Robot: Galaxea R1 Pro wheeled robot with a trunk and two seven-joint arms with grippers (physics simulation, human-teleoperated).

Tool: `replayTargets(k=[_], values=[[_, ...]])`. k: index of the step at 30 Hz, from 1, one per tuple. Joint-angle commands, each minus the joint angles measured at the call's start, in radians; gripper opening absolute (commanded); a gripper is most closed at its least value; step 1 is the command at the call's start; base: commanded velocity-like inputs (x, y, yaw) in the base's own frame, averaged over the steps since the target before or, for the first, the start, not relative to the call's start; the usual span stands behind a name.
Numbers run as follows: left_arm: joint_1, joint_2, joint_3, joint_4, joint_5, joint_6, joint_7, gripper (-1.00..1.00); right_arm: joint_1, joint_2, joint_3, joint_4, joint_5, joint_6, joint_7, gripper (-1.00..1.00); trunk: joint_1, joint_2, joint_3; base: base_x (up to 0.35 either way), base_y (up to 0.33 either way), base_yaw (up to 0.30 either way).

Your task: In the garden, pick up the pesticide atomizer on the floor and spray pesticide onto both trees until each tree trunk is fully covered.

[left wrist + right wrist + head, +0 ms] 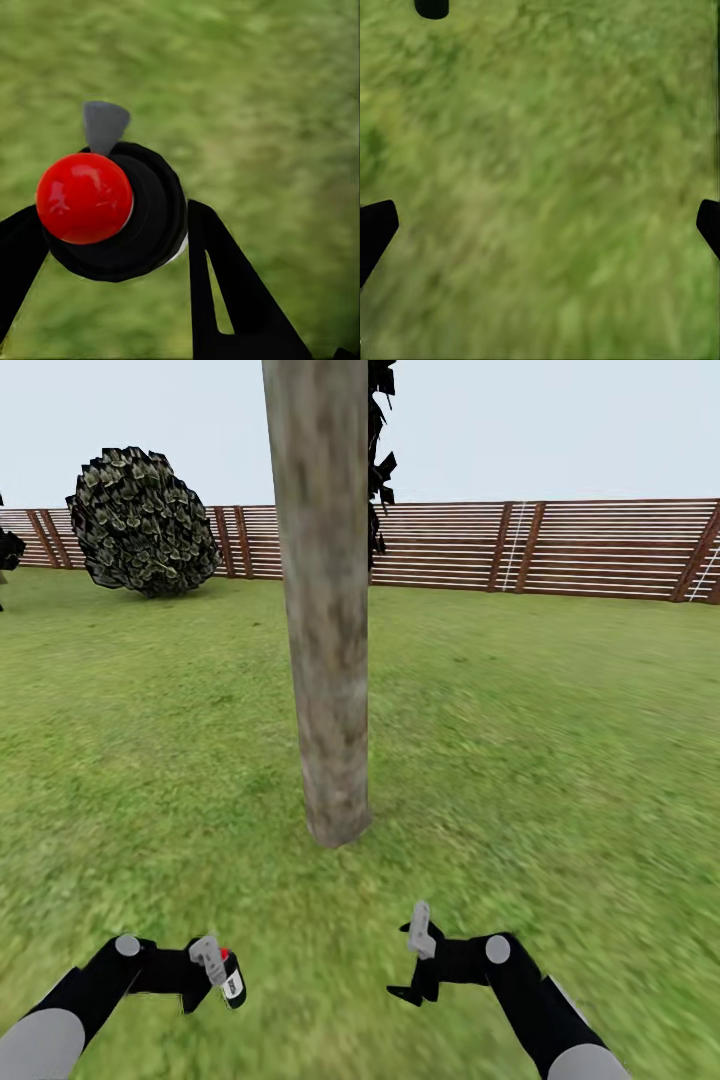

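Step in hand, as I read it: pick-up done, approach done, bringing atomizer and right tool together about to start. The pesticide atomizer [231,976] sits clamped in the left tool [207,968], low over the grass [560,760], off the ground. The tree trunk [328,620] stands directly ahead, between the two arms and well apart from both.

Left wrist view: atomizer [112,214] seen from its top end. Round glossy red cap, black body bulging around it, a sliver of white label at the lower edge. A small grey wedge pokes out past the cap, probably the nozzle or trigger; cannot tell which. One black finger [225,289] presses the bottle's side, the other closes in from the opposite side.

Head view: bottle looks small, black, tilted, white label facing outward, red top toward the trunk.

Right tool [412,963] carries nothing. Right wrist view shows its two black tips far apart at opposite edges, blurry lawn between. Jaws apart.

Trunk: pale grey-brown, mottled, straight, bare. No whitish specks that I can make out, so coverage looks not yet begun.

Next move calls for bringing the left arm inward with the atomizer, the right tool coming to meet it. Wooden fence [560,550] and a dark round shrub [142,525] behind.
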State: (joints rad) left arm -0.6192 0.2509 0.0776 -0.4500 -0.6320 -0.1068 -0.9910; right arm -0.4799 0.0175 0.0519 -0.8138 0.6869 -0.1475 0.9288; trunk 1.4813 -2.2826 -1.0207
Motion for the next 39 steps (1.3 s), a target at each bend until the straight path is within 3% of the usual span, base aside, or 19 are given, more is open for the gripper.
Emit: replayTargets(k=[1, 3, 4, 9, 15, 16, 17, 21, 31, 35, 39], values=[[0.000, -0.007, 0.013, -0.006, -0.016, -0.016, -0.003, -1.00, 0.000, 0.006, -0.007, 0.004, 0.010, -0.008, 0.001, 1.00, 0.000, 0.000, -0.001, 0.000, 0.000, 0.000], [-0.001, -0.018, 0.025, -0.013, -0.026, -0.017, -0.003, -1.00, 0.000, 0.017, -0.018, 0.010, 0.010, -0.008, 0.003, 1.00, 0.000, 0.000, -0.001, 0.000, 0.000, 0.000], [-0.002, -0.024, 0.029, -0.013, -0.031, -0.018, -0.003, -1.00, 0.000, 0.019, -0.024, 0.012, 0.010, -0.008, 0.005, -1.00, 0.000, 0.000, -0.001, 0.000, 0.000, 0.000], [-0.004, -0.052, 0.027, -0.014, -0.037, -0.020, -0.003, -1.00, 0.000, 0.023, -0.027, 0.013, 0.008, -0.008, 0.008, -1.00, 0.000, 0.000, -0.001, 0.000, 0.000, 0.000], [-0.008, -0.057, -0.006, -0.015, -0.035, -0.023, -0.003, -1.00, 0.000, 0.048, -0.023, 0.012, 0.009, -0.008, 0.011, -1.00, 0.000, 0.000, -0.001, 0.000, 0.000, 0.000], [-0.008, -0.060, -0.083, -0.015, -0.036, -0.023, -0.003, -1.00, -0.001, 0.051, -0.023, 0.012, 0.009, -0.008, 0.011, -1.00, 0.000, 0.000, -0.001, 0.000, 0.000, 0.000], [-0.008, -0.064, -0.088, -0.015, -0.036, -0.023, -0.003, -1.00, -0.001, 0.061, -0.023, 0.012, 0.009, -0.008, 0.012, -1.00, 0.000, 0.000, -0.001, 0.000, 0.000, 0.000], [-0.009, -0.080, -0.095, -0.017, -0.037, -0.024, -0.004, -1.00, -0.004, 0.091, -0.023, 0.007, 0.010, -0.007, 0.077, -1.00, 0.000, 0.000, -0.001, 0.000, 0.000, 0.000], [-0.007, -0.115, -0.112, -0.037, -0.039, -0.102, -0.005, -1.00, -0.011, 0.097, -0.024, 0.001, 0.008, -0.007, 0.117, -1.00, 0.000, 0.000, -0.001, 0.000, 0.000, 0.000], [-0.007, -0.134, -0.204, -0.039, -0.042, -0.101, -0.005, -1.00, -0.012, 0.098, -0.024, 0.001, 0.008, -0.008, 0.117, -1.00, 0.000, 0.000, -0.001, 0.000, 0.000, 0.000], [-0.007, -0.170, -0.229, -0.042, -0.044, -0.100, -0.005, -1.00, -0.014, 0.098, -0.024, 0.001, 0.008, -0.009, 0.117, -1.00, 0.000, 0.000, -0.001, 0.000, 0.000, 0.000]])
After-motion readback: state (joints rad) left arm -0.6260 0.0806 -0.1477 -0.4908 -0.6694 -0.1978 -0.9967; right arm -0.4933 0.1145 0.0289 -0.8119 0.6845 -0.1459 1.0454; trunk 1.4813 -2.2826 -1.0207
